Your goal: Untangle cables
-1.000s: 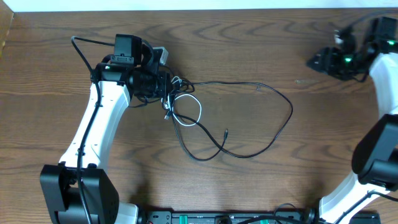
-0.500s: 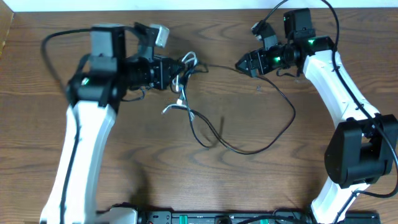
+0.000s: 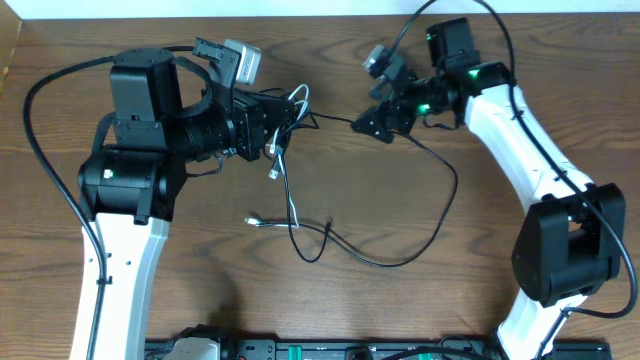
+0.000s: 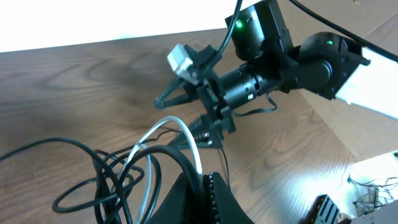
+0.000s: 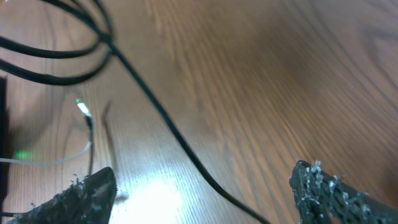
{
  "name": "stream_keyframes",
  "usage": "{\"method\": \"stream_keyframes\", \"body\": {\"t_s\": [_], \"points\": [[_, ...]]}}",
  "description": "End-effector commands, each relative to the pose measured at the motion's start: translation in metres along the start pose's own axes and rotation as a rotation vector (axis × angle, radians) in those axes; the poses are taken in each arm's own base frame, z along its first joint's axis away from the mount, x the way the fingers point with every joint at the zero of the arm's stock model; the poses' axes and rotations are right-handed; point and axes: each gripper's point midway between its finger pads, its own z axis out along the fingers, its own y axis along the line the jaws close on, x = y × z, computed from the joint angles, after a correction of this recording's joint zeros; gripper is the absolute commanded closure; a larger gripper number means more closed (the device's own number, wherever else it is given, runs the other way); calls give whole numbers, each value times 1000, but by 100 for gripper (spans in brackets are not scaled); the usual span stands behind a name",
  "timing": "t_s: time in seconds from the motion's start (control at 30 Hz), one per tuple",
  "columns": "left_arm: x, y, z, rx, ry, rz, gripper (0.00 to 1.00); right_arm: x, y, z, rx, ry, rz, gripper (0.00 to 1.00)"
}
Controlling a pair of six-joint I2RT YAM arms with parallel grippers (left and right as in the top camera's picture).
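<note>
1. The left arm (image 3: 125,240) rises from the near left edge of the table (image 3: 230,295) and bends right, ending far left of centre.
2. The left gripper (image 3: 283,125) has its fingers (image 4: 196,199) pressed together on the cables (image 3: 292,118), which are bunched into a knot of loops at its tip. In the left wrist view both a white and a black strand run into the pinch.
3. The white cable (image 3: 287,190) loops just beyond the left gripper on the far side. It then hangs down toward the near side and bends left, and its small plug end (image 3: 250,219) lies on the wood, apart from everything else.
4. The black cable (image 3: 455,185) leaves the same knot and stretches right toward the right gripper. It then sweeps out in a wide curve to the right, comes round near centre, and returns left beneath the white one.
5. The right gripper (image 3: 368,118) sits right of centre on the far side, pointing left at the left gripper. Its fingers (image 5: 74,196) are spread wide, and the black cable (image 5: 168,123) runs through the gap between them without being clamped.
6. The right arm (image 3: 520,130) slants from the near right corner up to that gripper.
</note>
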Motion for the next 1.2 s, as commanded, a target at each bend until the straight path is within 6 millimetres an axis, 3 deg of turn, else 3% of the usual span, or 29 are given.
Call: {"method": "stream_keyframes", "body": {"t_s": [0.0,0.13,0.23,0.33,0.37,0.43,0.57,0.77,0.9,1.17], "points": [[-7,-6,-4,18,-18,0,92,0,20,21,-59,16,-93,18],[-7,-6,-4,18,-17,-15,92,7,14,48,-17,62,-88,29],[-7,-5,-4,18,-16,-17,92,9,0,56,35,62,-41,33],[-7,-5,-3,17,-15,-17,92,5,-11,55,74,46,-6,48],[-6,-3,-3,8,-13,-19,92,3,-17,53,97,37,14,69],[-5,6,-2,-34,-10,-27,92,2,-25,48,120,25,52,97],[-3,22,2,-104,2,-58,92,-2,-42,21,153,-23,192,99],[6,50,10,-208,37,-128,92,-5,-71,-56,228,-128,376,99],[17,67,12,-277,78,-165,93,16,-105,-112,321,-184,542,99],[30,79,12,-342,121,-202,93,76,-158,-191,477,-271,895,99]]}}
